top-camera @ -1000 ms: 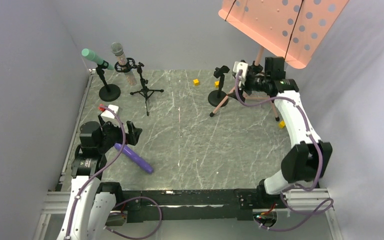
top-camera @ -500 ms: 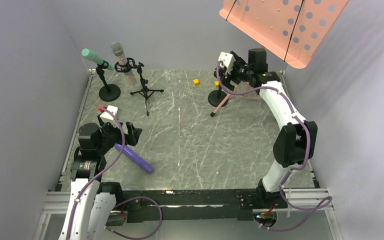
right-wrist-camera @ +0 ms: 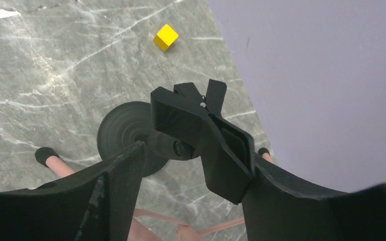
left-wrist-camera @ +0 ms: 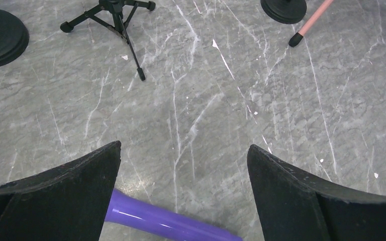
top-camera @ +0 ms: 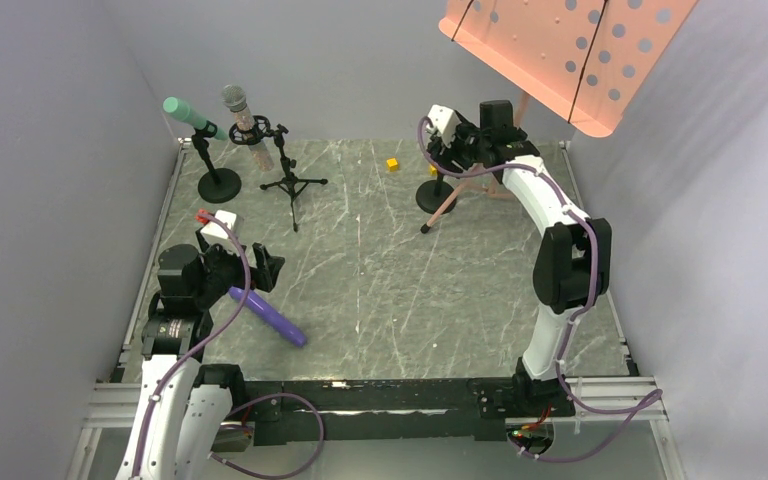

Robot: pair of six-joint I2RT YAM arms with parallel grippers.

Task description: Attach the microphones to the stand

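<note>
Veined marble; jaws spread wide, left over glossy purple microphone, right around black clip.

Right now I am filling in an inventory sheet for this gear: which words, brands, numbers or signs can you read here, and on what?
None can be read.
The purple microphone, the teal-green microphone, the glittery microphone, the black stand clip and the orange perforated panel show no lettering in any view.
The yellow cube is blank on the faces shown.

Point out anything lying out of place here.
The purple microphone lies flat on the table by the open left pincer, unclipped. The teal microphone and glittery microphone are mounted.
</note>
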